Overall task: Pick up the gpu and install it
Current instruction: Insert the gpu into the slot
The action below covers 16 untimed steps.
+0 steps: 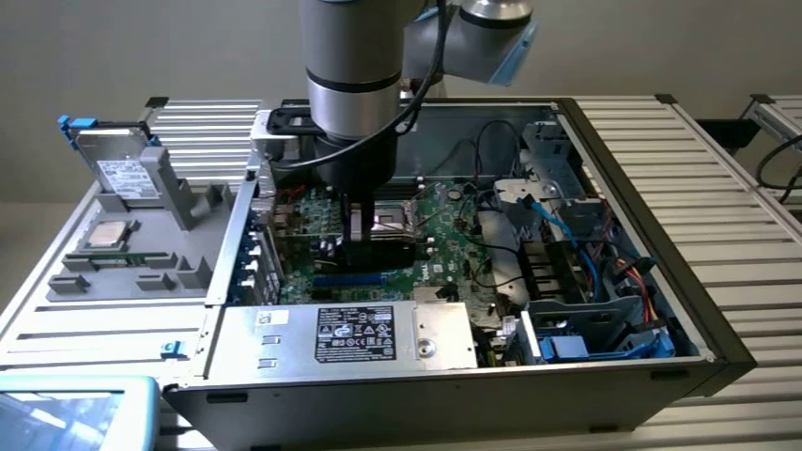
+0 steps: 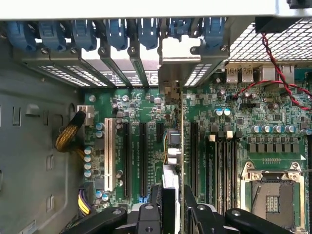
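Green gpu (image 1: 307,230), thin, upright.

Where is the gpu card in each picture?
Exterior view: the thin green-board gpu with a black cooler hangs under the arm, mid-case, held by the black gripper.
Wrist view: the gpu is edge-on between the gripper fingers, over the black slots.
Shared landmark: the green motherboard.

The arm (image 1: 355,85) hides much of the gpu (image 1: 374,246); the wrist view's edge cuts off the gripper (image 2: 174,197); the label (image 1: 357,334) print is unreadable.
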### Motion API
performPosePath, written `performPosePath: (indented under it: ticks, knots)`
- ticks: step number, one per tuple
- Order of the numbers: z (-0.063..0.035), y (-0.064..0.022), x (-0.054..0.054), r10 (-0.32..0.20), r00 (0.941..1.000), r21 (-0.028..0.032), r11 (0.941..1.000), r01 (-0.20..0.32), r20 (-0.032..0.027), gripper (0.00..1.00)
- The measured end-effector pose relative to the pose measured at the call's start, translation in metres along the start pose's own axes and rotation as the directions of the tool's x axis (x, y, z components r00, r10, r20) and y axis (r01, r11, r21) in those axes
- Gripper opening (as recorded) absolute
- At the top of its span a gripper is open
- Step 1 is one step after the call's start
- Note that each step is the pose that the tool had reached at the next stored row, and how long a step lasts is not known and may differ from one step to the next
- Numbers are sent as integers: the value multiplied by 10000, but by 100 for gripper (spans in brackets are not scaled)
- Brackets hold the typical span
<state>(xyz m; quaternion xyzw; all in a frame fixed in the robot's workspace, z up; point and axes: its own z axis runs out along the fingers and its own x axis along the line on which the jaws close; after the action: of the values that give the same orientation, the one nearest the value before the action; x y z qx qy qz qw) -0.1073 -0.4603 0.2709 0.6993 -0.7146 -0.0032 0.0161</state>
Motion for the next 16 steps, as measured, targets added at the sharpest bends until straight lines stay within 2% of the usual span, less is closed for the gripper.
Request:
performPosePath:
  ticks: [16]
  knots:
    - [107,51,0,0,10000,-7,10000,0,5,28]
